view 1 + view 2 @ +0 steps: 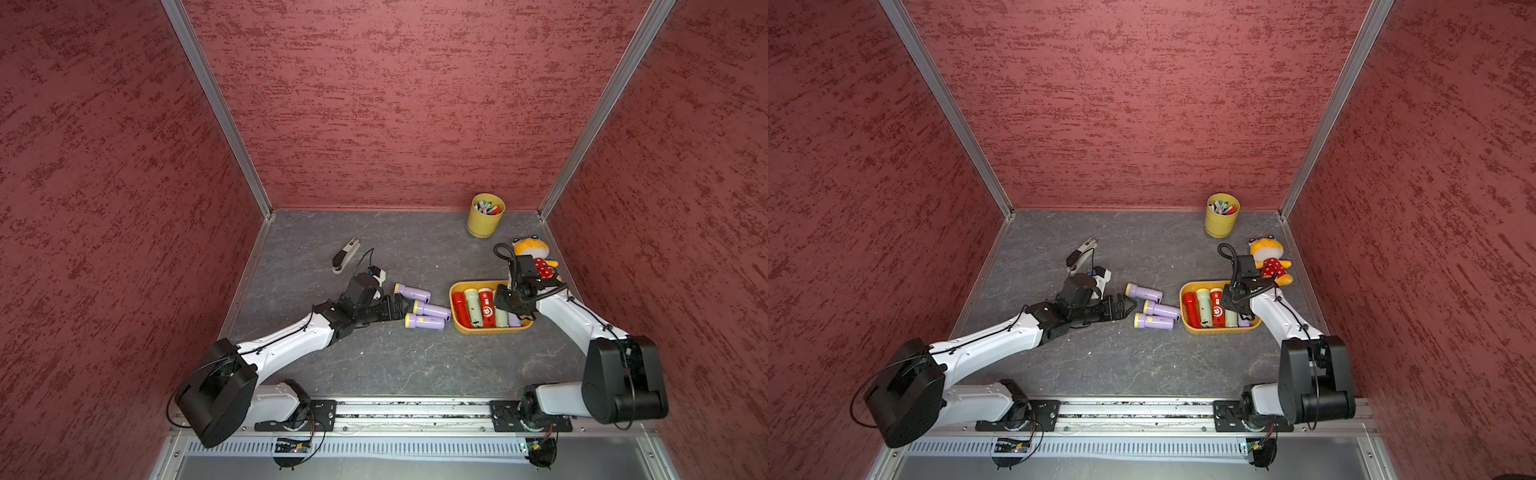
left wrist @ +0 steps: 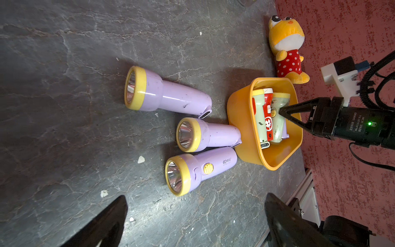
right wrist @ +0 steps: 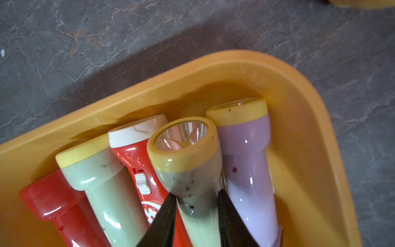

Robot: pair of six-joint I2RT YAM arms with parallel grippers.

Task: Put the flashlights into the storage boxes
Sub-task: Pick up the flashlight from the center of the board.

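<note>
**Desk:** Where's your right pincer?

**Me:** My right pincer (image 3: 195,192) is down in the storage box (image 3: 299,128), clamped on a pale green flashlight (image 3: 183,154). One jaw is on each side of its barrel, and its yellow head is tilted up over its neighbours.

**Desk:** What lies round it?

**Me:** Beside it lie a plain red flashlight (image 3: 53,198), a second green flashlight (image 3: 102,177), a white-headed red flashlight (image 3: 132,154) and a boxed lilac flashlight (image 3: 245,149) by the wall. The box sits near the right edge of the bench (image 3: 85,42).

**Desk:** And the left?

**Me:** My left pincer (image 2: 196,195) is low over mid-bench, jaws wide apart with nothing between them. Between it and the box lie a far lilac flashlight (image 1: 411,292), a middle lilac flashlight (image 1: 432,309) and a near lilac flashlight (image 1: 424,321), with their heads toward me.

**Desk:** Anything further out?

**Me:** A plush toy (image 1: 536,257) is behind the box and a yellow cup (image 1: 484,220) stands near the back right corner. A grey-white device (image 1: 345,255) lies toward the left edge.
</note>
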